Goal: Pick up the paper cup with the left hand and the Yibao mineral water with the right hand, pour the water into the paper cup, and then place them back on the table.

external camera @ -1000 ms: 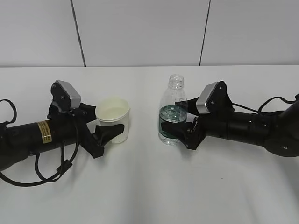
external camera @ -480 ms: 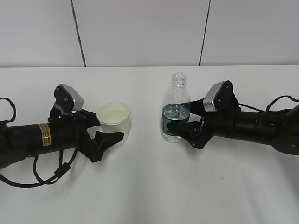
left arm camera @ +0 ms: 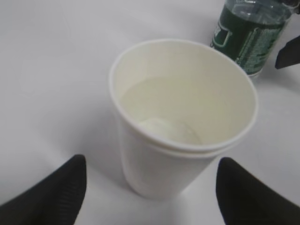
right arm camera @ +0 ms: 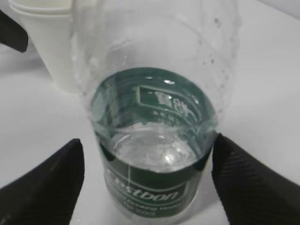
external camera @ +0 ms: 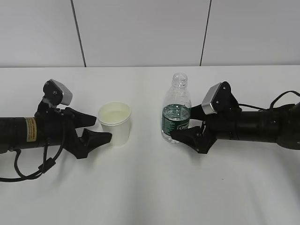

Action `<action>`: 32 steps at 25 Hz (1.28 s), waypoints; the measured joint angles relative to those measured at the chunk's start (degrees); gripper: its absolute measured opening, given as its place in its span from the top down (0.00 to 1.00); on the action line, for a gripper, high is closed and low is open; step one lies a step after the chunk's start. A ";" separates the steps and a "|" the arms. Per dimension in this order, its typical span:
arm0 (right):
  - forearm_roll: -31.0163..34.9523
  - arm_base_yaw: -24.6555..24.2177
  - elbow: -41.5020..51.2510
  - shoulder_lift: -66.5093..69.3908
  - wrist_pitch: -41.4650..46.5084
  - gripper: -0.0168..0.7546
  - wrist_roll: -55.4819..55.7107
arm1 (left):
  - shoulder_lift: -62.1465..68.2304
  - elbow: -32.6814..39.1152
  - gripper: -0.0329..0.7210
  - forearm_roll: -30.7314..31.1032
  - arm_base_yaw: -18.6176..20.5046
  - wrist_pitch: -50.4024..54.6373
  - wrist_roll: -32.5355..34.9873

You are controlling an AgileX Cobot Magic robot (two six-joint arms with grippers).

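One table (external camera: pixel 150 197), white and bare at its near edge. On it: one paper cup, one bottle, two arms.

Left hand (external camera: pixel 96 131): low over the tabletop, yellow sticker on the barrel, grey-white box on top. Jaws spread apart, fingertips flanking the near side of the cup; the left wrist view shows bare table between each black fingertip (left arm camera: pixel 56 187) and the cup wall, so no contact.

Paper cup (external camera: pixel 114 123): one, upright on the table, left of centre. Pale liquid in the bottom seen from the left wrist view. Double rim line there; whether that is a second nested cup cannot be told.

Right hand (external camera: pixel 187 129): also low, box near the wrist. Jaws wide apart on either side of the bottle; in the right wrist view a gap shows on the left side only.

Yibao mineral water (external camera: pixel 176 108): one, upright, uncapped, right of the cup and apart from it, water up to about the label.

Behind: pale wall panels (external camera: pixel 140 33) with two dark seams.
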 joint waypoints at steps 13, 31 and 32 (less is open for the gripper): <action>-2.35 0.00 0.00 -4.33 12.32 0.20 1.55 | -7.06 0.00 0.21 10.91 1.23 11.07 -9.14; -17.20 0.00 0.00 -11.42 24.84 0.21 16.80 | -11.43 0.06 0.22 23.75 1.23 17.07 -27.62; -17.68 0.00 0.00 -11.97 25.16 0.21 17.91 | -11.60 0.11 0.23 24.63 1.23 17.43 -29.01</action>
